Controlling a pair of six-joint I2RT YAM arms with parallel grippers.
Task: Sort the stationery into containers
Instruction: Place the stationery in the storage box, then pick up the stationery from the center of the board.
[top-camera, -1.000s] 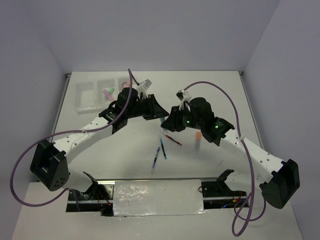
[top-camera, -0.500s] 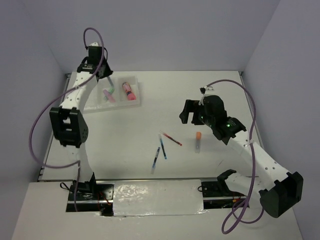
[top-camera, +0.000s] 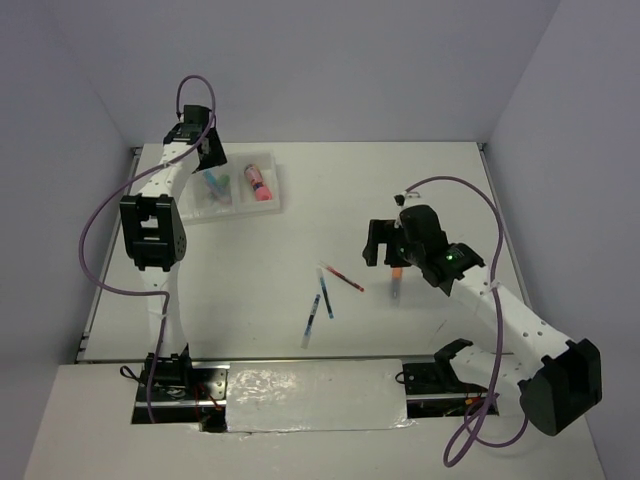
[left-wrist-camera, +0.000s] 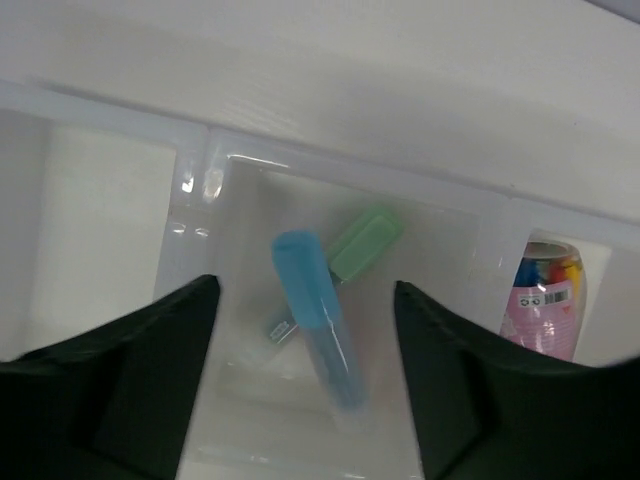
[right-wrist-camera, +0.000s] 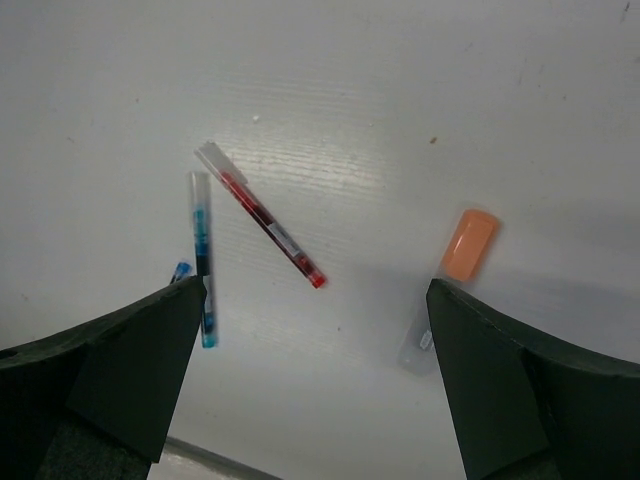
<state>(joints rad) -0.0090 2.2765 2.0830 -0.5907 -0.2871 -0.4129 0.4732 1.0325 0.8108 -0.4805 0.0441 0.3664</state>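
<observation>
In bins (left-wrist-camera: 205, 170), upper left: blue highlighter (left-wrist-camera: 318, 315), green highlighter (left-wrist-camera: 365, 243), pink tube (left-wrist-camera: 545, 300); left gripper (left-wrist-camera: 303, 300) released above. Remaining mid-frame: red pen (right-wrist-camera: 262, 215), blue pens (right-wrist-camera: 202, 250), orange-capped highlighter (right-wrist-camera: 450, 285); right gripper (right-wrist-camera: 315, 300) released overhead.

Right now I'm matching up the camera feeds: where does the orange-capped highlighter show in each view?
Top external: the orange-capped highlighter lies right of centre, cap pointing away from the arm bases.
Right wrist: it lies right of middle, orange cap uppermost.
Left wrist: not in it; that view shows only the bins and what they hold.
Shared landmark: the red pen, to its left in both views.
</observation>
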